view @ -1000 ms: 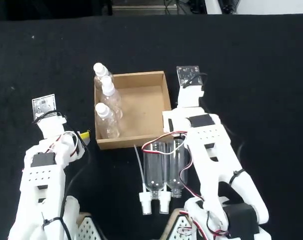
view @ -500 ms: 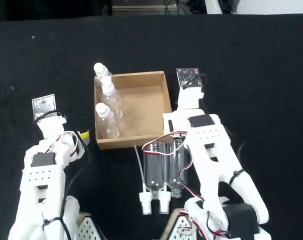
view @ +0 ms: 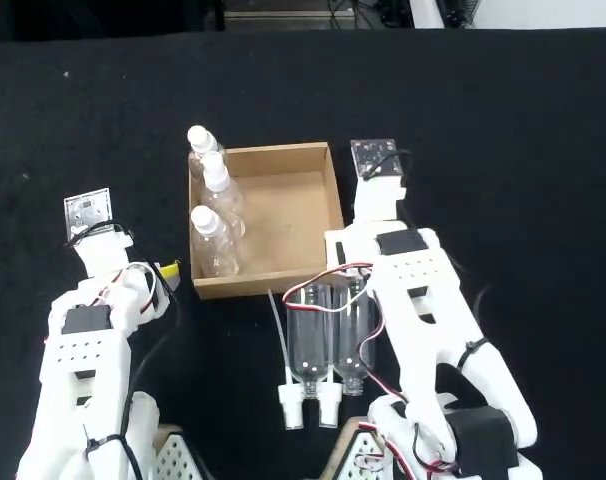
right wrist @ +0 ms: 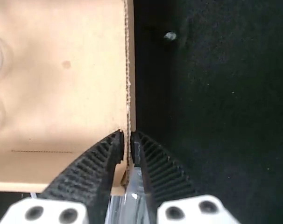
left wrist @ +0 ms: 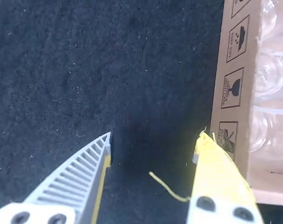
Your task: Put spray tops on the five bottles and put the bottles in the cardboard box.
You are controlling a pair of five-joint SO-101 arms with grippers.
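Your right gripper (right wrist: 127, 137) is clenched on the right wall of the cardboard box (view: 283, 215), one finger inside and one outside. Your left gripper (left wrist: 154, 140) hangs released just beside the box's left wall, over the black table (view: 503, 130). Three topped bottles (view: 213, 250) sit along the box's left side. Two more bottles (view: 308, 340) lie side by side on the table just near of the box, with their white tops loose beside them.

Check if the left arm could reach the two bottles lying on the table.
Probably yes for the nearer bottle: bare cloth lies between it and the open left gripper. The right arm, gripping the cardboard box wall, overlaps the other bottle.
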